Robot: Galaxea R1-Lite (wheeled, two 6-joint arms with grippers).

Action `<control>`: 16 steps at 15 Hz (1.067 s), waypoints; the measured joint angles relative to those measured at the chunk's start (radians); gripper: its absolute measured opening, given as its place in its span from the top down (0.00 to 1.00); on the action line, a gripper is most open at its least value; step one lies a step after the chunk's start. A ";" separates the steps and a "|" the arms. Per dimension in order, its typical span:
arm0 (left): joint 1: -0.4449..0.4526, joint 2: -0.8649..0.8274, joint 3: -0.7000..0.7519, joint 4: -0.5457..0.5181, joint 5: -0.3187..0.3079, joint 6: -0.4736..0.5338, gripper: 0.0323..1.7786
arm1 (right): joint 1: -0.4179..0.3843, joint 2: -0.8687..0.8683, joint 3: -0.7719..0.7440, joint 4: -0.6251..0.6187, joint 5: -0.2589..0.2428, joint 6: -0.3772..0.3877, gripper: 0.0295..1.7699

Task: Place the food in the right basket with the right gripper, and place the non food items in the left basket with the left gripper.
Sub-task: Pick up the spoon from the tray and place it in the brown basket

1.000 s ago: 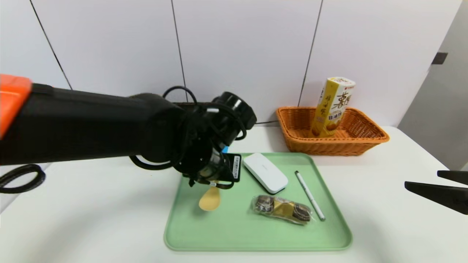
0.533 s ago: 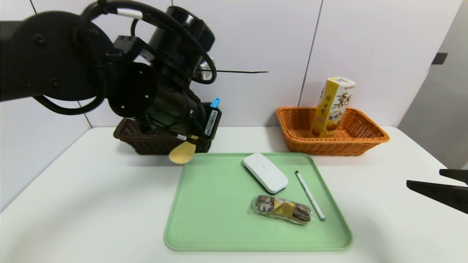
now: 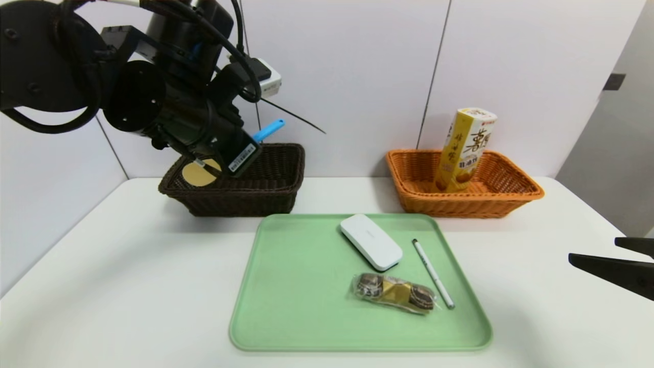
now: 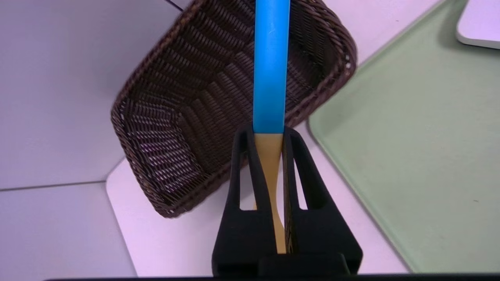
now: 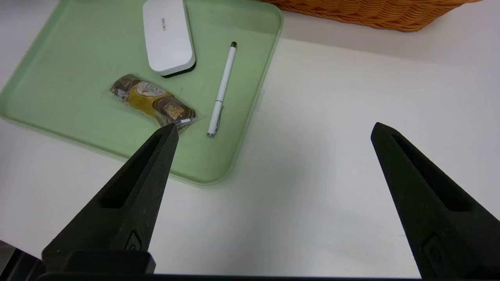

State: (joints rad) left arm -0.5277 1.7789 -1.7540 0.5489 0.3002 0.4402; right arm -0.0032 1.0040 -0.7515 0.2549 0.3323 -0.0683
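The wooden spoon (image 3: 204, 173) with its blue handle (image 4: 270, 66) sits clamped in the left gripper (image 4: 269, 134), which hangs above the dark brown basket (image 3: 265, 191) at about 10 o'clock from the green tray (image 3: 286, 306); the spoon's round tan bowl shows over the basket's left end, while the blue handle sticks out past the fingertips toward 2 o'clock in the head view. Seen from the left wrist, the basket's woven inside shows nothing in it (only part of it is hidden by the handle). The orange basket (image 3: 511, 197), at 1 o'clock from the tray, holds a tall yellow snack box (image 3: 465, 151) standing tilted against its back rim. On the tray lie a white case (image 3: 371, 242), a white pen (image 3: 433, 273) just to its right, and a wrapped chocolate snack (image 3: 393, 293) nearest the robot, each apart from the others. The left gripper's two black fingers (image 4: 244, 168) are drawn narrow, pressing the spoon's thin wooden neck between them. The right gripper (image 5: 273, 132) hovers over the white table (image 3: 127, 286) at 3 o'clock from the tray, its fingers spread wide and touching nothing.
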 joint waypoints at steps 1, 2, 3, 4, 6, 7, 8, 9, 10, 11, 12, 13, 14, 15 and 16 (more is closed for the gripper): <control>0.027 0.010 0.001 -0.023 -0.025 0.046 0.95 | 0.000 -0.001 0.000 0.000 0.000 0.000 0.04; 0.054 0.021 0.003 -0.043 -0.054 0.097 0.95 | 0.000 -0.002 0.000 0.000 -0.002 0.000 0.04; 0.080 0.031 0.003 -0.061 -0.086 0.151 0.95 | 0.000 -0.003 0.000 0.000 -0.003 -0.001 0.04; 0.103 0.041 0.003 -0.081 -0.118 0.210 0.95 | 0.000 -0.004 0.000 0.000 -0.003 0.000 0.04; 0.143 0.068 0.004 -0.138 -0.146 0.324 0.95 | 0.000 -0.005 0.000 0.000 -0.003 0.000 0.04; 0.159 0.082 0.005 -0.172 -0.148 0.371 0.95 | 0.000 -0.006 0.000 0.000 -0.003 0.000 0.04; 0.177 0.097 0.006 -0.206 -0.148 0.417 0.95 | 0.000 -0.006 0.001 0.000 -0.005 0.000 0.04; 0.191 0.112 0.006 -0.227 -0.148 0.449 0.95 | 0.000 -0.008 0.003 0.000 -0.005 0.000 0.04; 0.204 0.127 0.006 -0.233 -0.148 0.467 0.95 | 0.000 -0.012 0.006 0.000 -0.004 0.000 0.04; 0.216 0.144 0.004 -0.237 -0.148 0.472 0.95 | 0.000 -0.015 0.010 0.000 -0.004 0.000 0.04; 0.226 0.161 0.003 -0.245 -0.147 0.471 0.95 | 0.000 -0.017 0.012 0.000 -0.006 0.000 0.04; 0.237 0.179 0.003 -0.260 -0.148 0.468 0.95 | 0.000 -0.019 0.016 0.000 -0.012 0.000 0.03; 0.249 0.196 0.002 -0.275 -0.149 0.466 0.95 | 0.000 -0.022 0.019 0.000 -0.018 0.000 0.03; 0.258 0.211 0.001 -0.280 -0.151 0.464 0.95 | 0.000 -0.024 0.021 0.000 -0.021 0.000 0.03; 0.267 0.224 0.001 -0.280 -0.152 0.462 0.95 | 0.000 -0.026 0.024 0.000 -0.021 0.000 0.03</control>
State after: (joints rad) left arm -0.2611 2.0028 -1.7534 0.2687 0.1485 0.9023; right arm -0.0032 0.9781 -0.7279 0.2549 0.3111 -0.0683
